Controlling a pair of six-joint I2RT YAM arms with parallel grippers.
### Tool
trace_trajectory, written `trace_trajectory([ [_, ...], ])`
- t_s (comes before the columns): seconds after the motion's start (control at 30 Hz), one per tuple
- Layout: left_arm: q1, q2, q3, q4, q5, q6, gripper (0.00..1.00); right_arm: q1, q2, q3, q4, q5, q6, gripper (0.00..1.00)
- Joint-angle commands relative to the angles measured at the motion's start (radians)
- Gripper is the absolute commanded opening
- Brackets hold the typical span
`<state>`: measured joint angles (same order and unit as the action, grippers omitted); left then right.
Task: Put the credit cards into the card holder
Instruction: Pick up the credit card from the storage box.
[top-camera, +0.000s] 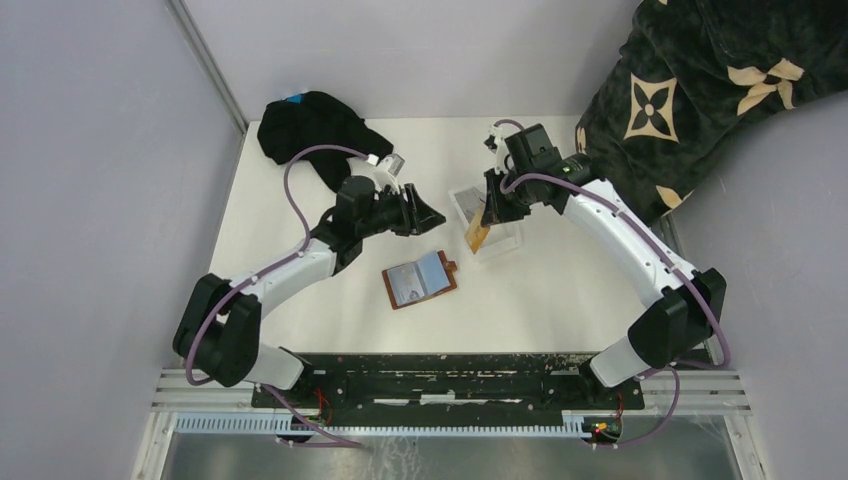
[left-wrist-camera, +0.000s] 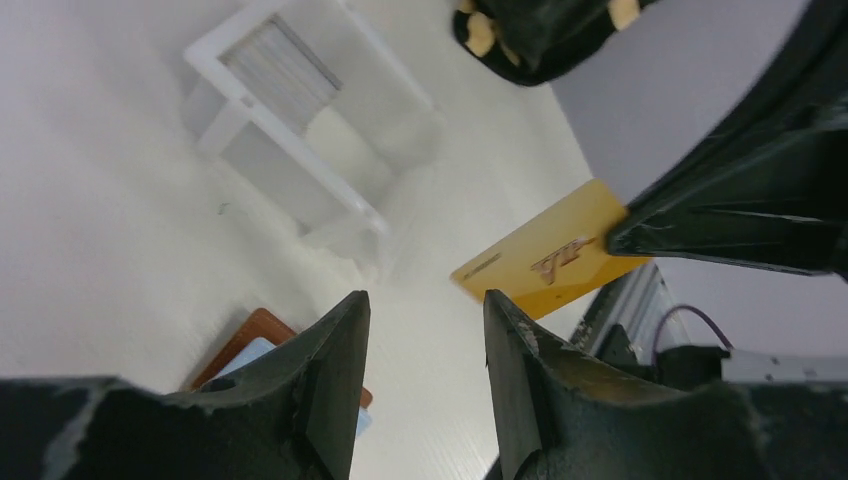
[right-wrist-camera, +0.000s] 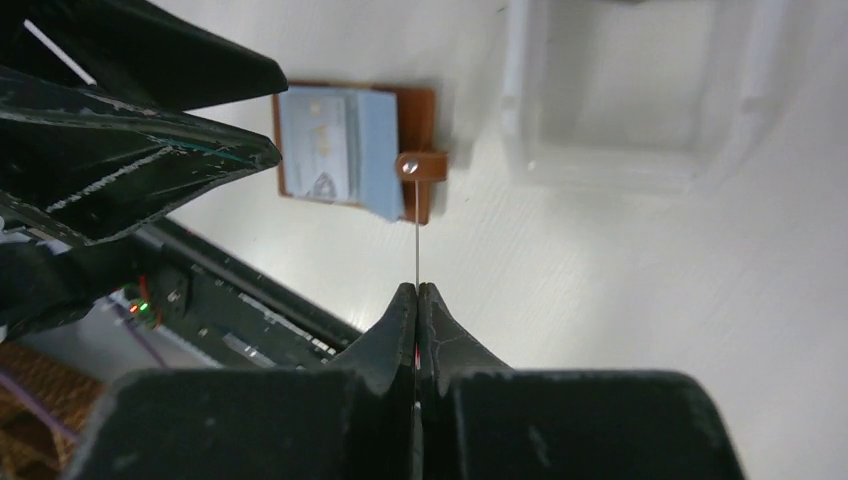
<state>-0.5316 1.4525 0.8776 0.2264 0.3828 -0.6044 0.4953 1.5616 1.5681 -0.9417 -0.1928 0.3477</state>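
- Left gripper (left-wrist-camera: 423, 305) — jaws set apart with nothing between them. It is held above the table (top-camera: 560, 300), just beyond the card holder and left of the clear tray, with its tips directed toward the card carried by the other arm.
- Card holder (top-camera: 420, 280) — brown leather bifold, laid open and flat on the table between the two arms, with the snap tab at its right edge. A greyish card (right-wrist-camera: 318, 150) and a light blue card (right-wrist-camera: 378, 150) are seen on its inner face. Whether they are fully seated in slots cannot be told.
- Yellow-orange card (left-wrist-camera: 545, 255) — pinched at one end and held in the air near the left edge of the tray, apart from the holder.
  - Handling: judged light, thin and stiff with slight spring. The faces look smooth, so it is apt to slip or swivel in a pinch.
  - Grip: best taken across the flat faces near one end, so that the far end is left free to be led edge-first into a slot.
- Clear tray (left-wrist-camera: 290, 145) — rectangular plastic, set on the table to the right of the holder.
- Right gripper (right-wrist-camera: 417, 292) — closed tight on the yellow-orange card, which is seen edge-on as a thin line running out from the tips.
- Patterned blanket (top-camera: 700, 80) — dark, heaped at the far right corner and touched by neither arm.
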Motion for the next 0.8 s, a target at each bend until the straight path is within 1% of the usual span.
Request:
trace_trajectory([
  [0.0, 0.023, -0.068, -0.059, 0.188, 0.27, 0.012, 0.54, 0.001, -0.089, -0.106, 0.135, -0.239, 0.116, 0.01],
  [0.1, 0.036, -0.057, -0.094, 0.286, 0.413, -0.06, 0.55, 0.0, -0.115, -0.154, 0.18, -0.313, 0.147, 0.01],
  [0.23, 0.043, -0.037, -0.116, 0.343, 0.516, -0.116, 0.55, -0.005, -0.104, -0.171, 0.212, -0.404, 0.178, 0.01],
  [0.43, 0.053, -0.027, -0.149, 0.408, 0.582, -0.165, 0.56, -0.012, -0.095, -0.211, 0.278, -0.468, 0.229, 0.01],
  [0.57, 0.07, -0.018, -0.17, 0.416, 0.608, -0.17, 0.56, -0.018, -0.082, -0.235, 0.317, -0.523, 0.258, 0.01],
  [0.77, 0.134, -0.035, -0.191, 0.42, 0.628, -0.17, 0.56, -0.024, -0.078, -0.239, 0.317, -0.557, 0.265, 0.01],
])
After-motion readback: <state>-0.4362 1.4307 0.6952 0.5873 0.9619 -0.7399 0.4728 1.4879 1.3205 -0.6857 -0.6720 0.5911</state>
